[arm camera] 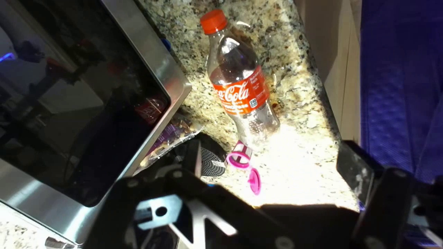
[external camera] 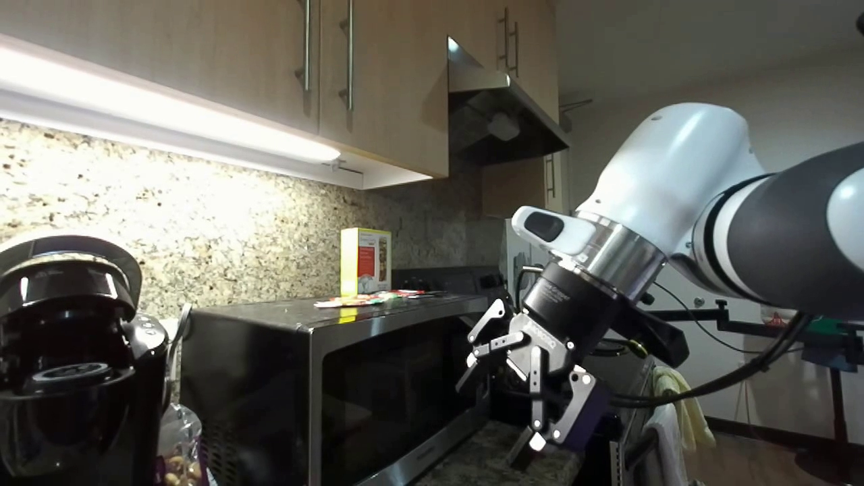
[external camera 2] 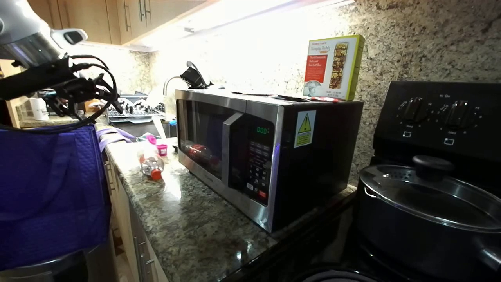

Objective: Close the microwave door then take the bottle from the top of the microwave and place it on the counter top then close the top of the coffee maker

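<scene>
Jaws spread wide, the gripper (external camera: pixel 493 413) hung low and right of center in an exterior view as I looked on, clear of the Coca-Cola bottle (arm camera: pixel 240 84), which lay on its side on the granite countertop (external camera 2: pixel 184 223), red cap (arm camera: pixel 213 21) toward the upper edge, in the upper middle of the wrist view. A pink-rimmed cup (arm camera: pixel 244 148) and a pink lid (arm camera: pixel 255 181) sat near its base. Standing at the middle of an exterior view was the microwave (external camera 2: pixel 276 164), its door (external camera 2: pixel 205 145) closed, a snack-bar box (external camera 2: pixel 328 68) upright on top at upper right. At the far left of an exterior view stood the coffee maker (external camera: pixel 74 405); the top of the coffee maker (external camera 2: pixel 192 76), at upper left of center in an exterior view, was tilted up. A lidded pot (external camera 2: pixel 411 239) filled the lower right corner of an exterior view.
</scene>
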Controlling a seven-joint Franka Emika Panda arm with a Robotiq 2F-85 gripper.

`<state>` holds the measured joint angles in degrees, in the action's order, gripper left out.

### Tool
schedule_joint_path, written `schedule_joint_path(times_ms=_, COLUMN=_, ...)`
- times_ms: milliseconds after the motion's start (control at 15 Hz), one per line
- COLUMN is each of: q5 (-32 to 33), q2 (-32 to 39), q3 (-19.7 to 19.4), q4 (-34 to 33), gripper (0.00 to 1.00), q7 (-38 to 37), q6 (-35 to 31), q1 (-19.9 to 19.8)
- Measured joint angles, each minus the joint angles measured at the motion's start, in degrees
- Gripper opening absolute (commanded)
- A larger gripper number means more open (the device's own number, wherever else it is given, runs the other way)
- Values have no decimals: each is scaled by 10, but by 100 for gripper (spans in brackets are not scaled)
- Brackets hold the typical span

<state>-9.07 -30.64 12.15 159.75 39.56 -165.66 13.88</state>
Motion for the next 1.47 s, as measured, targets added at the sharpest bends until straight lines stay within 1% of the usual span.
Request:
schedule_joint_path(times_ms=67, q5=14, q2=1, q3=-7, q4=-1, gripper=100, q7=-5, q6=0, q1=3)
schedule_joint_path(times_ms=133, q5=34, q2=2, q3=-15, q4=-4, gripper=100, q7=-27, q6=17, q1=6)
schedule_joint_path(times_ms=267, q5=88, q2=-1, q3=-13, q4=-22, gripper=100, q7=-98, q6=98, q1=-11)
schedule_joint_path(times_ms=400, q5=126, q2=0, q3=-4, q4=-61, gripper=100, q7=-161, q6=194, q1=-19)
schedule_joint_path(times_ms=600, q5=145, q2=24, q3=12, q4=-155, gripper=100, q7=-212, q6=332, q1=-15)
schedule_joint_path(times_ms=733, q5=145, q2=57, q3=19, q4=-232, gripper=100, q7=-215, q6=410, q1=-3)
schedule_joint_path(times_ms=800, q5=145, q2=78, q3=21, q4=-269, gripper=100, q7=-215, q6=437, q1=4)
schedule_joint_path(times_ms=867, q5=145, q2=92, q3=20, q4=-290, gripper=100, q7=-215, q6=444, q1=8)
schedule_joint_path(times_ms=1333, q5=144, q2=94, q3=14, q4=-284, gripper=100, q7=-216, q6=446, q1=9)
schedule_joint_path(times_ms=1467, q5=147, q2=108, q3=19, q4=-314, gripper=100, q7=-239, q6=494, q1=9)
